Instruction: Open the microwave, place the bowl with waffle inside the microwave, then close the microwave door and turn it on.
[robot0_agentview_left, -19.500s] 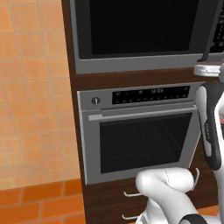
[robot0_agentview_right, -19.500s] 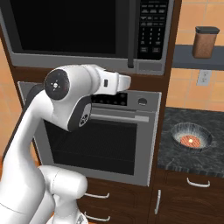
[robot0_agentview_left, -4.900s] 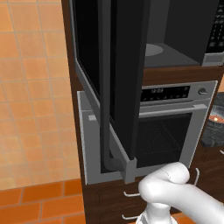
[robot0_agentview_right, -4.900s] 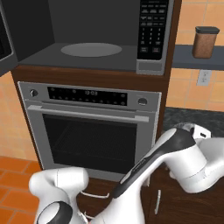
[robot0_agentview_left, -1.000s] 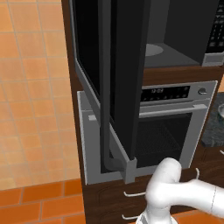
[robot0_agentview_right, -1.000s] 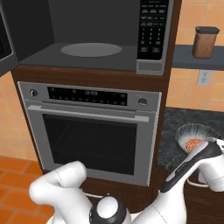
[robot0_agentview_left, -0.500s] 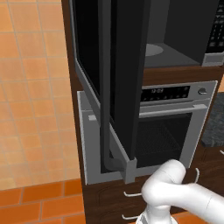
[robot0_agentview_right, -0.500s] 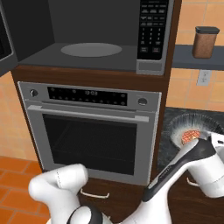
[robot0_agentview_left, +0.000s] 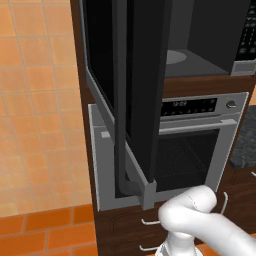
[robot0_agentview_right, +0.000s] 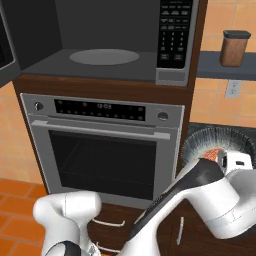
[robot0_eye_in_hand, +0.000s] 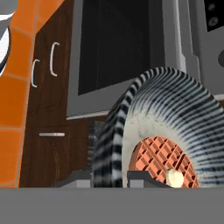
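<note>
The microwave (robot0_agentview_right: 107, 57) stands open, its grey cavity and round turntable bare and its button panel (robot0_agentview_right: 173, 35) at the right edge. The microwave door (robot0_agentview_left: 137, 90), black glass with a silver-grey lower rim, is swung far out to the left. A dark striped bowl (robot0_agentview_right: 216, 141) holds a reddish waffle (robot0_eye_in_hand: 162, 156) with a pale butter pat. It hangs beside the oven's right edge, below the cavity. My gripper (robot0_eye_in_hand: 109, 177) is shut on the bowl's near rim, a dark fingertip on each side of the wall. The bowl (robot0_eye_in_hand: 168, 118) is tilted in the hand view.
A steel oven (robot0_agentview_right: 105, 150) with knobs and a display strip sits under the microwave. A brown canister (robot0_agentview_right: 235, 47) stands on a shelf at the right. The open door juts out over the oven's left side (robot0_agentview_left: 107, 165). Dark counter (robot0_agentview_left: 246, 145) lies to the right.
The bowl has come up off the counter and shifted slightly left toward the oven, carried in my gripper. My arm has risen with it. The microwave door stays open.
</note>
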